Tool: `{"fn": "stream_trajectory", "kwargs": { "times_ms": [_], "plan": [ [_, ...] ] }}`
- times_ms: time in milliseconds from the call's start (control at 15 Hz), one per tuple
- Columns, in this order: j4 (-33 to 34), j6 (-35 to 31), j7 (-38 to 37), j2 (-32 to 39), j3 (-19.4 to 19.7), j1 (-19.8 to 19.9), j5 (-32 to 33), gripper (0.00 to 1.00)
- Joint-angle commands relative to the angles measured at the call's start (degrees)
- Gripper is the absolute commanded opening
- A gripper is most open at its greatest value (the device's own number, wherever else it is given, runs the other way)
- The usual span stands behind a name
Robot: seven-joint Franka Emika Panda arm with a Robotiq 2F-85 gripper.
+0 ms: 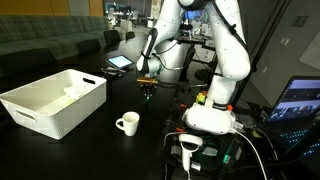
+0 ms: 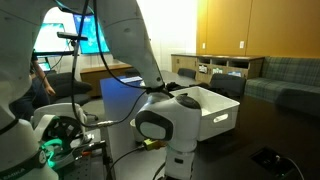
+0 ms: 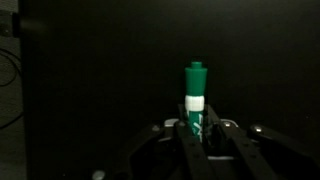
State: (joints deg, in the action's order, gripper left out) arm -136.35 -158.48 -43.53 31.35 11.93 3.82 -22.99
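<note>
In the wrist view my gripper (image 3: 197,132) is shut on a green marker (image 3: 196,95) with a white band; the marker sticks out past the fingertips over the black table. In an exterior view my gripper (image 1: 147,88) hangs low over the dark table, between the white basket (image 1: 57,101) and the robot base, with a white mug (image 1: 127,124) nearer the camera. The marker is too small to make out there. In the second exterior view the arm hides the gripper.
The white basket also shows in an exterior view (image 2: 215,110). A tablet (image 1: 120,62) lies at the back of the table. A laptop screen (image 1: 300,98) glows beside the robot base (image 1: 212,112). Cables and a stand (image 1: 190,150) sit in front. Sofas stand behind.
</note>
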Motion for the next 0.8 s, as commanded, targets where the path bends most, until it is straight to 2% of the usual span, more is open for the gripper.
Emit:
{"fn": "stream_trajectory", "kwargs": {
  "times_ms": [0, 333, 533, 733],
  "plan": [
    [-0.95, -0.16, -3.5, -1.07, 3.61, -3.71, 4.1, 0.13],
    [-0.38, 3.37, -0.4, -3.57, 5.01, -6.51, 12.43, 0.12],
    [0.73, 7.53, 1.22, -6.02, 4.11, -8.17, 17.78, 0.12],
    [2.21, 12.32, 4.16, -8.75, 1.49, -8.97, 21.41, 0.12]
  ]
}}
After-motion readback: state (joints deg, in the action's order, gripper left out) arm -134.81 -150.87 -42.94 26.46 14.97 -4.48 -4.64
